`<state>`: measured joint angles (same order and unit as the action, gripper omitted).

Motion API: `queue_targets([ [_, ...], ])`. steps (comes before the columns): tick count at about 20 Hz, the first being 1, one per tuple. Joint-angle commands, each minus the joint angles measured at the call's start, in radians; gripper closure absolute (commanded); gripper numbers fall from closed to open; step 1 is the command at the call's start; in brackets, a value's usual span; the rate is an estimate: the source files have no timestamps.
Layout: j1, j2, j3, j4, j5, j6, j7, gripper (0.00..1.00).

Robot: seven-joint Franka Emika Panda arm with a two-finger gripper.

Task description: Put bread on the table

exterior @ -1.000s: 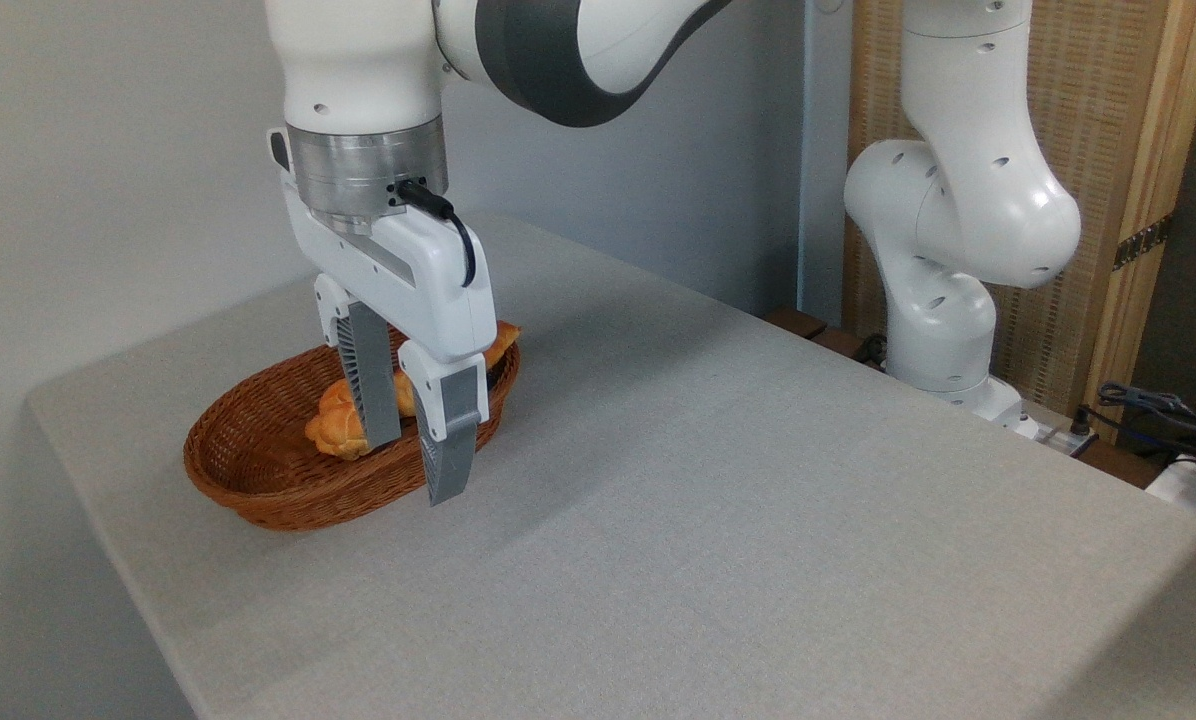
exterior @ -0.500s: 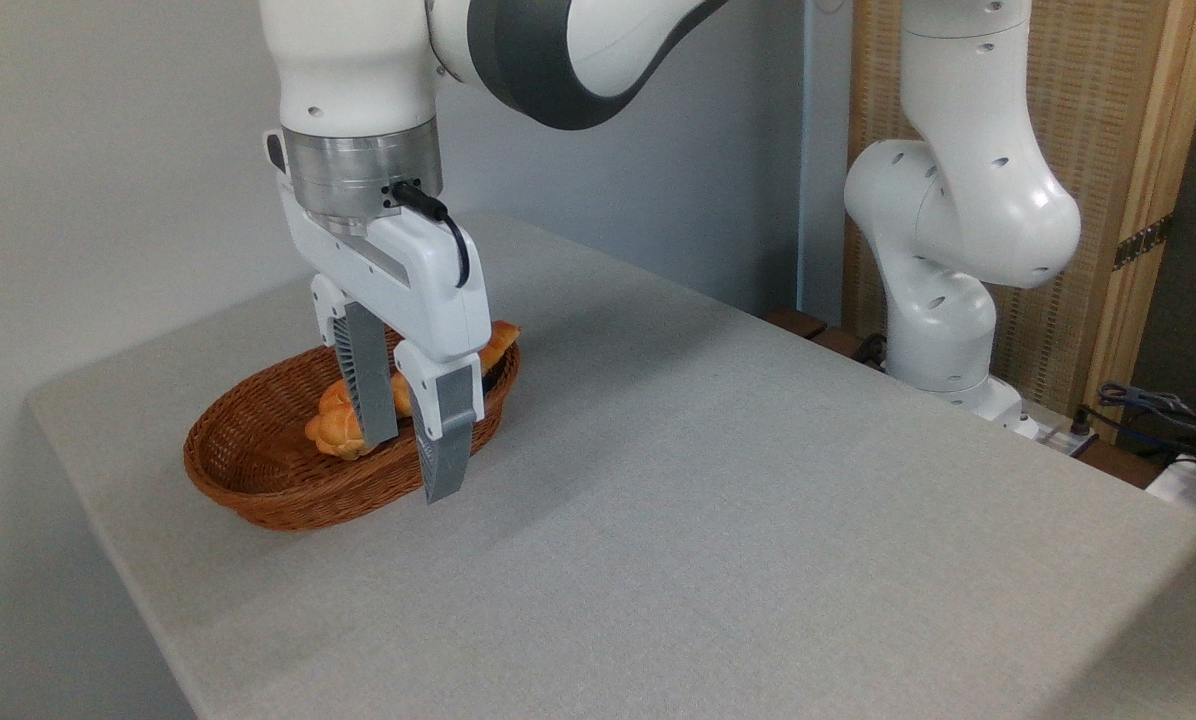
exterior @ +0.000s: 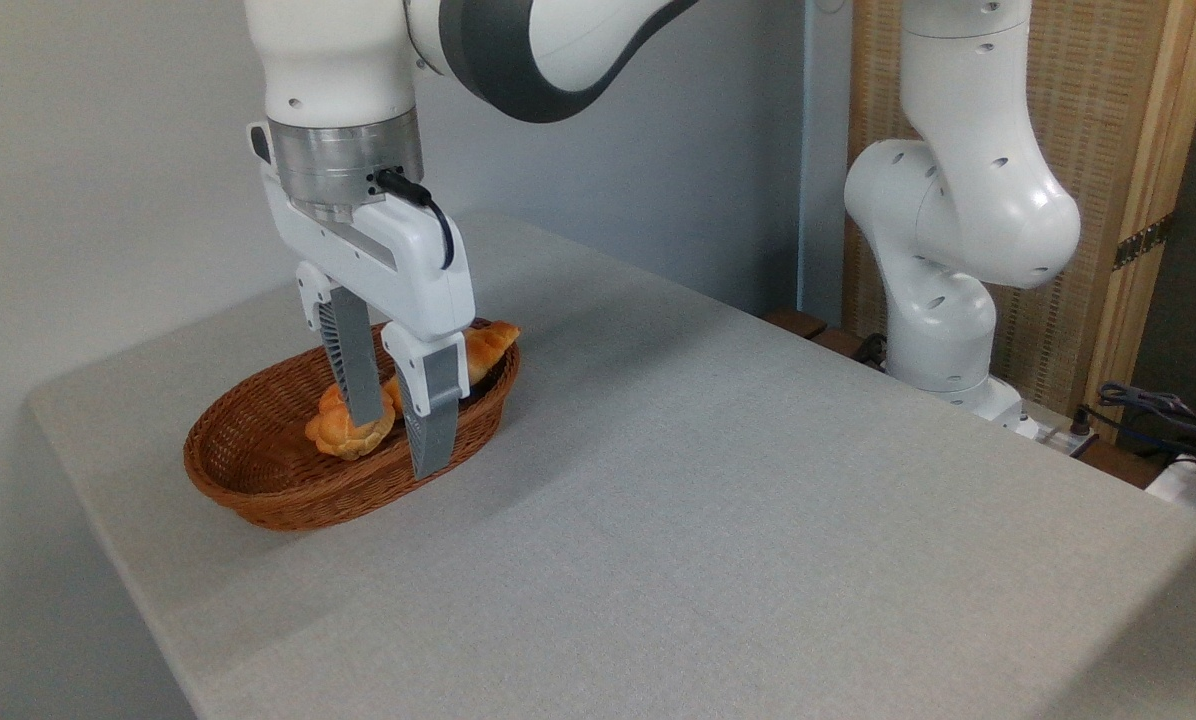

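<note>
Grey cloth-covered bench point(exterior: 718, 520), bare across its near half. Toward the far left corner, an oval brown wicker basket point(exterior: 258, 490) resting on the bench. Pincer point(exterior: 398, 440), fingers pointing down and spread apart, released, gripping nothing; the nearer finger overlaps the basket's front rim, the farther one the loaf. Braided golden bread point(exterior: 343, 435) lying inside the basket, a second roll's tapered tip propped on the far rim. Behind, the robot arm's white base point(exterior: 943, 330) beside the bench.
</note>
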<state>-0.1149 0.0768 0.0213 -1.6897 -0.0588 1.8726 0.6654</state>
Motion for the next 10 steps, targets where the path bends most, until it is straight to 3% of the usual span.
queue_targets([
  [1,-0.002,-0.002,-0.026,0.015,-0.009,-0.026,-0.036,0.00],
  [10,-0.003,0.003,-0.162,-0.025,-0.016,-0.026,-0.069,0.00],
])
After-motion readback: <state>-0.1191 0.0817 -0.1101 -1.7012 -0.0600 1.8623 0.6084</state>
